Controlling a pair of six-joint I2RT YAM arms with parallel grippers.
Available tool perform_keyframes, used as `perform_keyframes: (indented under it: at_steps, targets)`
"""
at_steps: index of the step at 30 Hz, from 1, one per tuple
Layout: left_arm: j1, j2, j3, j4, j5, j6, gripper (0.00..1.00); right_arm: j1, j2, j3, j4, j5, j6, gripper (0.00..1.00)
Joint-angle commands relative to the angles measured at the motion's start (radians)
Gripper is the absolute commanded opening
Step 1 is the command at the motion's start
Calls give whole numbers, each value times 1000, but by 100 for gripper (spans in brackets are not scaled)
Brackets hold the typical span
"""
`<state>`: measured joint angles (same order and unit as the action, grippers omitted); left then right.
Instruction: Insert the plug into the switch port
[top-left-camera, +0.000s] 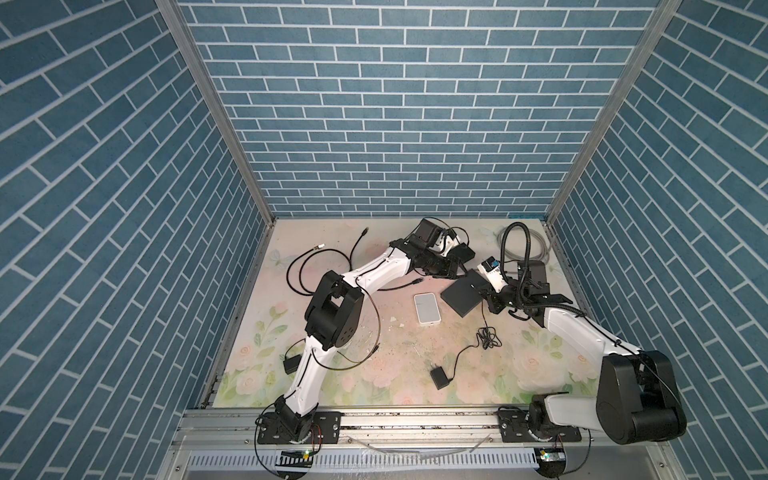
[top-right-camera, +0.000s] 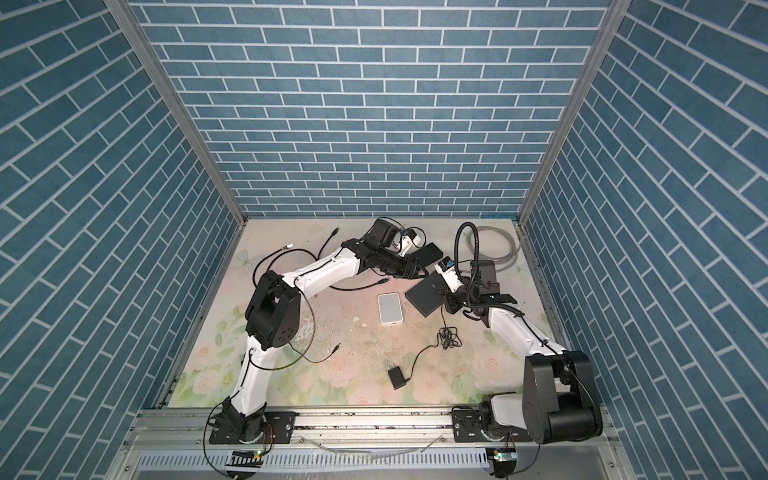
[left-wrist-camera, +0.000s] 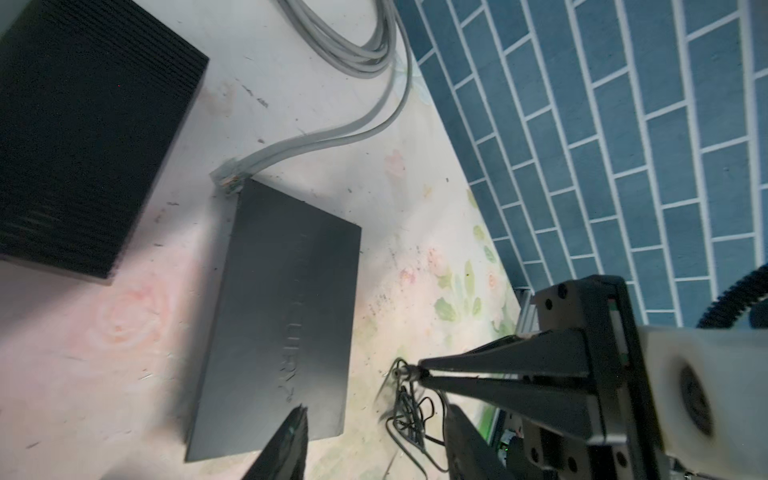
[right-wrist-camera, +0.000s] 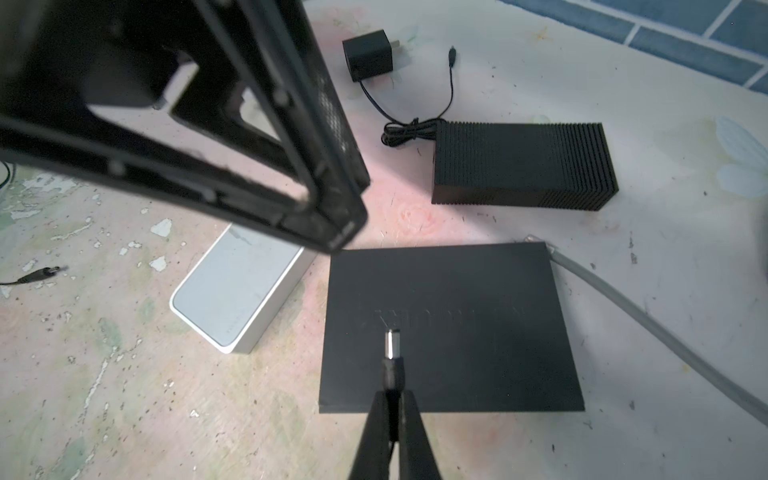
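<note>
The plug (right-wrist-camera: 392, 347) is pinched in the closed right hand (right-wrist-camera: 395, 397) and held low over the black switch (right-wrist-camera: 449, 291), toward the counter's (right-wrist-camera: 124, 374) far right corner. No port is seen, so insertion is judged not yet done. The left arm is stretched across, and its hand (top-left-camera: 455, 272) is empty beside the switch, jaws apart.
</note>
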<state>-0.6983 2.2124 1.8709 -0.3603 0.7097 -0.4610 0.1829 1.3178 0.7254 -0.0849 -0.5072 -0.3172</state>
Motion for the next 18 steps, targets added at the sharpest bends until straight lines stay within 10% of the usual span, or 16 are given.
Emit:
perform_keyframes:
  at_steps: [1, 18]
  targets:
    - [-4, 45, -5, 42, 38, -57, 53, 5, -21, -39, 72, -57, 33, 0]
    - [-3, 50, -65, 174, 94, -177, 36, 43, 18, -34, 157, -44, 65, 0]
